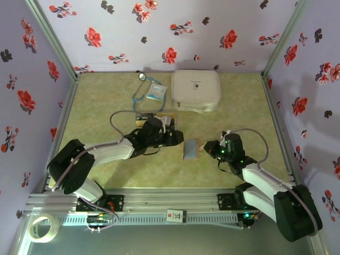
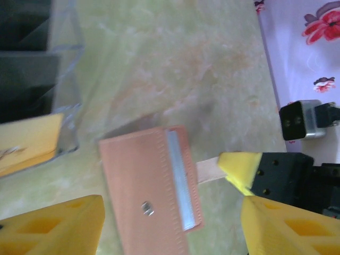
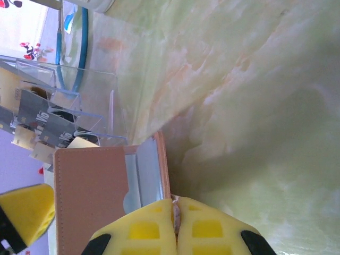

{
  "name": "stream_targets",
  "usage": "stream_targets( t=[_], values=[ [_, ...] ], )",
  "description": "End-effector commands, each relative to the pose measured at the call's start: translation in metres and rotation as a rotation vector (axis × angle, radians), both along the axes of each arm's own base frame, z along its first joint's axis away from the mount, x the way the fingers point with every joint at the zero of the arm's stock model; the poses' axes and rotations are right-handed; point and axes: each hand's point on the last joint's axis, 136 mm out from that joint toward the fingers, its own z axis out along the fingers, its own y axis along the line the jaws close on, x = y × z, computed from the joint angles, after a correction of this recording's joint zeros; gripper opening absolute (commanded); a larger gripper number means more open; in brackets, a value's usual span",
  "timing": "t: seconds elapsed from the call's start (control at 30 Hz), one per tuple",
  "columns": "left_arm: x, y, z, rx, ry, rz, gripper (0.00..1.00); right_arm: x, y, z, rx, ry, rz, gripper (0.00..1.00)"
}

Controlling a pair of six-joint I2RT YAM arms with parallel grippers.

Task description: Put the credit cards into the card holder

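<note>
The small, flat, pinkish-brown leather-like card holder (image 1: 190,150) is held up off the table straight in front of the large white rounded case (image 1: 195,90), on the arms' side and well apart from it. The right claw (image 3: 174,212) is closed tight on the pale strap that sticks out from the side of the holder, with its yellow pads pinching the strap. The left claw (image 2: 171,223) hangs just above the holder, its yellow fingers wide apart and gripping nothing. The credit cards (image 3: 45,130), some black and some gold-yellow with white lettering, stand in a clear plastic rack (image 1: 154,118) left of the white case and a little nearer to the arms. In my judgement a card is light, stiff and smooth, so it may slip between the pads. It is better to take it by the edge that stands out of the rack, pinching across its two flat faces. The holder seems soft and light — it would slide or fold under a push, so the grip on its strap helps, and its greyish clear pocket has a narrow mouth.
</note>
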Motion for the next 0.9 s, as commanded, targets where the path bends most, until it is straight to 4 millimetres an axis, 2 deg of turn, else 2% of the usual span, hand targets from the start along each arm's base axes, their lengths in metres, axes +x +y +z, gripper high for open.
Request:
stream_targets(
  t=[0.0,0.17,0.67,0.77,0.87],
  values=[
    [-0.002,0.002,-0.015,0.129,-0.012,-0.031,0.7,0.007,0.009,0.029,0.041,-0.067,0.036,0.0],
    [0.0,0.008,-0.028,0.203,0.0,-0.025,0.71,0.009,0.01,0.038,0.045,-0.085,0.039,0.0],
    [-0.011,0.033,-0.068,0.355,0.037,-0.009,0.71,0.003,0.005,0.019,0.016,-0.054,0.031,0.0],
    [-0.012,0.032,-0.074,0.357,0.036,-0.02,0.7,0.002,0.004,0.017,0.011,-0.048,0.028,0.0],
    [-0.013,0.029,-0.08,0.347,0.036,-0.033,0.65,0.002,0.002,0.015,0.005,-0.046,0.025,0.0]
  ],
)
